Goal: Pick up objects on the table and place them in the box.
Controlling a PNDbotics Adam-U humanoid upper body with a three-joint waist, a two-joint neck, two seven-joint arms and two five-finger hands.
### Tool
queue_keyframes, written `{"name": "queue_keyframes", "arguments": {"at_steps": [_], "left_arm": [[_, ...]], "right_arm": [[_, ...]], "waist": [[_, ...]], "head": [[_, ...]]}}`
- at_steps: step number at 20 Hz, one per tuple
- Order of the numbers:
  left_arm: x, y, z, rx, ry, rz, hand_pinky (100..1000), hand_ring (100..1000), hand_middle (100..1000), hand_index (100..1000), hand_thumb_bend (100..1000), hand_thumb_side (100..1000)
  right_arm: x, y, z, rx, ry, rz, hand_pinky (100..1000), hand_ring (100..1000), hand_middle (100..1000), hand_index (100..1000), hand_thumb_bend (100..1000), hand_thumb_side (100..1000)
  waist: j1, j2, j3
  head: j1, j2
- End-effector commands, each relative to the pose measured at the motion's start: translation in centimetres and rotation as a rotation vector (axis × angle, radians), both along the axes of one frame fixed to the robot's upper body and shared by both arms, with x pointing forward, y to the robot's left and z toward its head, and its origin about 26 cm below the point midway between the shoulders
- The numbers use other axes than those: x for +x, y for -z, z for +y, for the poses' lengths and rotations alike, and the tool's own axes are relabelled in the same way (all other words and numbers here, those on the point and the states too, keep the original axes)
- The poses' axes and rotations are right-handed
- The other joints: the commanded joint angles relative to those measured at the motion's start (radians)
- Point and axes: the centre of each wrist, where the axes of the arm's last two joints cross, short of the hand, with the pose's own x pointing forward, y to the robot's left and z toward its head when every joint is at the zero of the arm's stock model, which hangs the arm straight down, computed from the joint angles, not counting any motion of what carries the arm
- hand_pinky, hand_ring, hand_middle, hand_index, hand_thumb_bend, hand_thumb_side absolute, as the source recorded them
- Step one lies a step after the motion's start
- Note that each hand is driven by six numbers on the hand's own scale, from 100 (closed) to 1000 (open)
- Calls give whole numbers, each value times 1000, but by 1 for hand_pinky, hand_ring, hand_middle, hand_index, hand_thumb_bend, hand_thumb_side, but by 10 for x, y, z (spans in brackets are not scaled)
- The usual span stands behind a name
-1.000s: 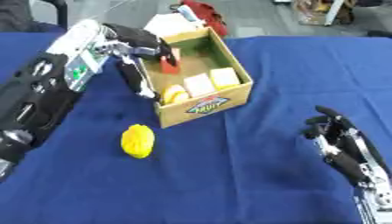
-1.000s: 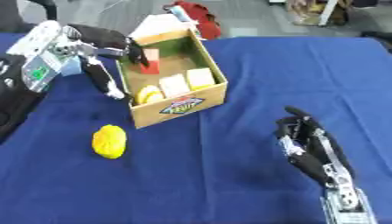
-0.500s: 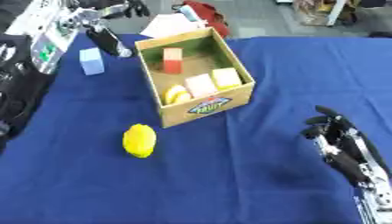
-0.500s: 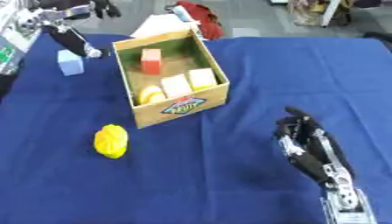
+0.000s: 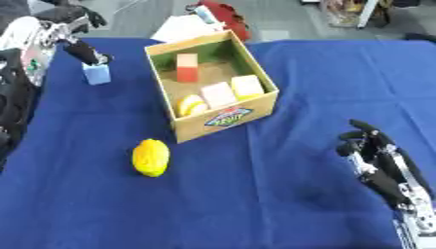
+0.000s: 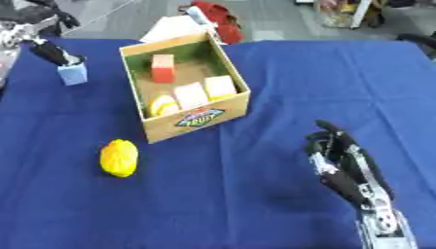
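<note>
An open cardboard box (image 5: 227, 118) stands mid-table, holding a red and pink block (image 5: 187, 67), two pale blocks (image 5: 231, 90) and a yellow slice (image 5: 190, 104). A light blue cube (image 5: 97, 74) rests on the cloth to the box's left. My left hand (image 5: 53, 30) comes in from the upper left, its dark fingers (image 5: 83, 50) open above the cube. A bumpy yellow fruit (image 5: 151, 156) lies in front of the box, to its left. At the lower right, my right hand (image 5: 381, 164) stands open with fingers up, holding nothing.
The blue table cloth (image 5: 281, 209) covers the whole table. A red object (image 5: 223, 13) and white paper (image 5: 180, 29) lie just past the box at the far edge. My left forearm (image 5: 12, 97) runs down the left side.
My left hand swung from beside the box out to the upper left and stayed raised, over the blue cube. The right hand, the box and the fruit stayed put.
</note>
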Motion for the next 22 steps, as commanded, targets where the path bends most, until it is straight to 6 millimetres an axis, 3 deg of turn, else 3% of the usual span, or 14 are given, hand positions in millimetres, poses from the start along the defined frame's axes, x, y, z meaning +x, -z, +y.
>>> {"name": "queue_keyframes", "arguments": {"at_steps": [1, 11, 17, 19, 22], "left_arm": [[-1, -6, 15, -12, -57, -8, 819, 786, 800, 899, 394, 251], [-5, 21, 30, -2, -199, -39, 836, 807, 828, 919, 385, 207], [-8, 37, 34, -16, -239, -56, 820, 790, 810, 907, 349, 174], [-8, 41, 34, -20, -242, -59, 799, 755, 768, 878, 331, 175], [-9, 42, 34, -25, -242, -76, 747, 614, 595, 765, 274, 170]], "right_arm": [[3, -8, -2, -11, 0, -28, 658, 625, 662, 901, 100, 364], [4, -9, 0, -8, -8, -34, 658, 625, 662, 901, 100, 357], [7, -12, 4, -8, -21, -45, 658, 625, 663, 900, 100, 347], [7, -12, 4, -8, -23, -47, 658, 625, 663, 900, 100, 345], [7, -12, 5, -6, -24, -48, 659, 625, 663, 900, 100, 346]], "waist": [[3, -5, -5], [-9, 11, -12], [-23, 28, -26], [-26, 31, -30], [-27, 32, -31]], "head": [[3, -14], [6, -19], [27, -39], [34, -42], [39, -42]]}}
